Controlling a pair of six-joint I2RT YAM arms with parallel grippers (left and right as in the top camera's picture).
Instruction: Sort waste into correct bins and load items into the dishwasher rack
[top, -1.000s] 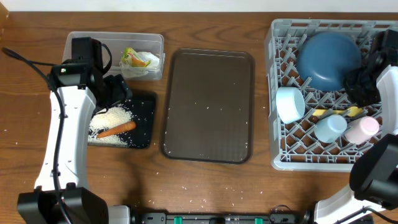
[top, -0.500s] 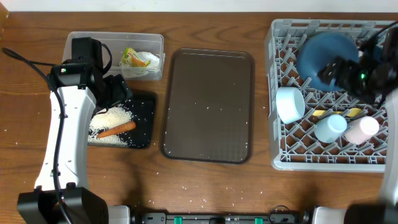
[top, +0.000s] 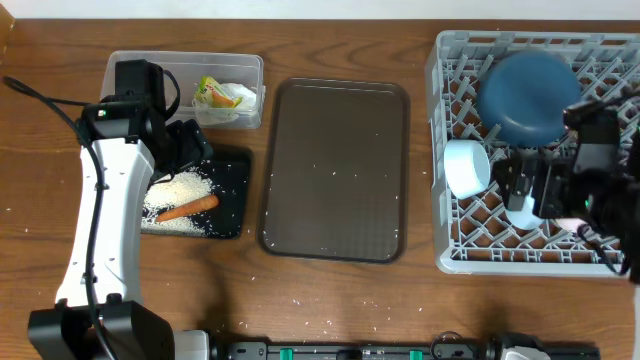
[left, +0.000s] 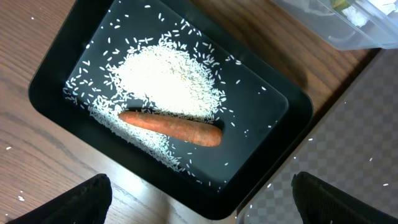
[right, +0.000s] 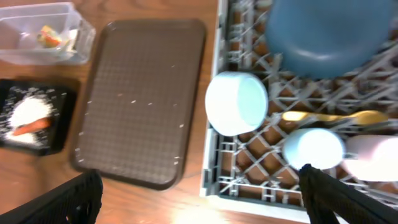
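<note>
The black tray (left: 273, 124) holds a heap of white rice (left: 165, 81) and the orange carrot stick (left: 171, 127). My left gripper (left: 202, 202) hovers open over its back edge, nothing between the fingers; from overhead the left gripper (top: 185, 145) sits between tray and clear tub (top: 150, 75). In the tub lie the green-yellow wrapper (top: 218, 92) and white tissue (top: 243, 100). The grey rack (right: 233, 180) carries the blue plate (right: 326, 31), white bowl (right: 236, 102), yellow spoon (right: 329, 116), light blue cup (right: 313, 148) and pinkish cup (right: 373, 155). My right gripper (right: 202, 199) hangs open and empty above the rack.
A large dark brown serving tray (top: 335, 170) lies between the bins and the rack, with a few stray rice grains on it. More grains dot the wood near the front edge (top: 300, 298). The right arm (top: 590, 190) covers the rack's front right part from overhead.
My right arm has swung from the rack's back right toward its front, and its jaws have gone from nearly shut to wide open. The left arm has not moved.
</note>
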